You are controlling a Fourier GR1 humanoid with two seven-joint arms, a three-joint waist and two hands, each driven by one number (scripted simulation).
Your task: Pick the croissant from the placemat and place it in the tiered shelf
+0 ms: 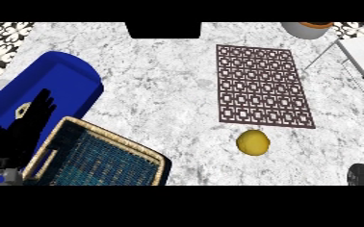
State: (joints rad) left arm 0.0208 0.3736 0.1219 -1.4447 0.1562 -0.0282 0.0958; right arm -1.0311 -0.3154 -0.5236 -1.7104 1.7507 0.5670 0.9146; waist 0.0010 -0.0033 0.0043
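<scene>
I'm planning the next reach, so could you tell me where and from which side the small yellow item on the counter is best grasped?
Grip the yellow item across its rounded middle, coming from above: it lies alone on the bare counter, just off the placemat's near edge, with open space on all sides. It is nearer the right side.

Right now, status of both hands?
Left hand: open, fingers up, holding nothing, resting at the view's left edge over the blue rectangular tray.
Right hand: only a dark sliver shows at the lower right edge; cannot be told.
</scene>
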